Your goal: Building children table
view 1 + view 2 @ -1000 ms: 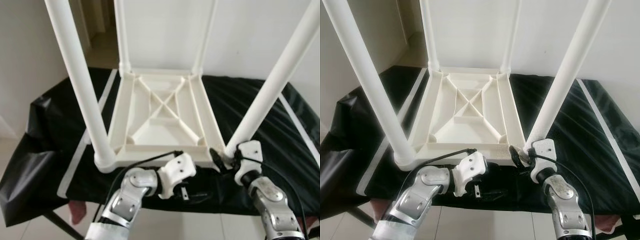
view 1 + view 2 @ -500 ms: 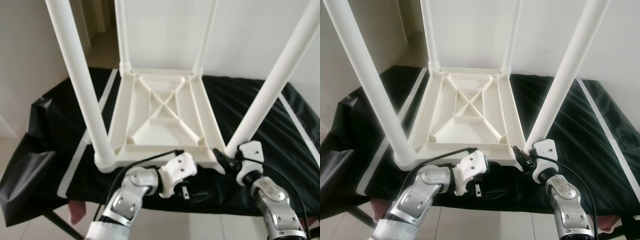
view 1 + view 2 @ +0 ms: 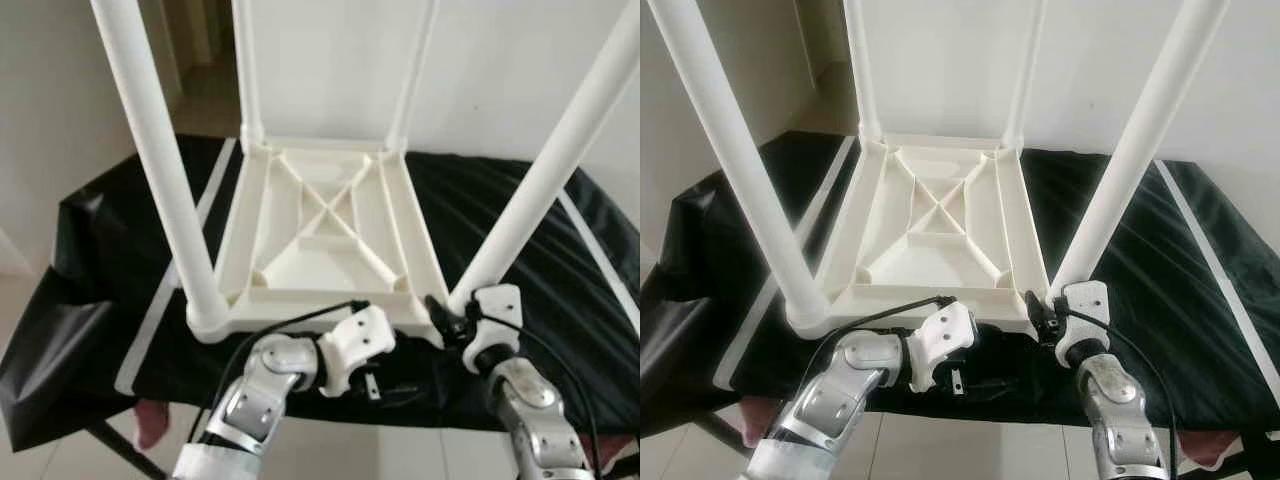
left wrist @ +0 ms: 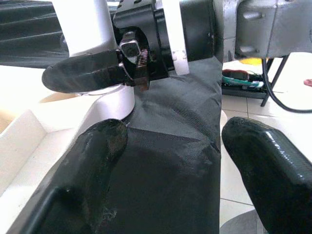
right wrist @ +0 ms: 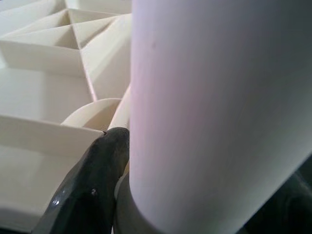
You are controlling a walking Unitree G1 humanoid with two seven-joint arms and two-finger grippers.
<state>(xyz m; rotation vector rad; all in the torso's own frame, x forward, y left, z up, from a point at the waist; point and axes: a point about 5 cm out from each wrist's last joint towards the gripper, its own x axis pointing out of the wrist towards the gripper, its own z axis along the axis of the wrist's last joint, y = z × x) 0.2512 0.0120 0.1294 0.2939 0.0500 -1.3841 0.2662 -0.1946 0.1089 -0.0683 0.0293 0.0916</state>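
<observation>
One upturned table (image 3: 320, 230), four legs, right end effector (image 3: 452, 318) clasping one

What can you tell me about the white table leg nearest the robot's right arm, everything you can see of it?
The near right leg is a smooth, round white tube, plastic by the look of it, standing in the corner socket of the upside-down table top and leaning outward as it rises past the top of the picture. The table top lies on a black cloth. At the leg's base the right gripper is closed around it, one black finger pressed against its side. The left gripper hangs open close by, not touching it.
</observation>
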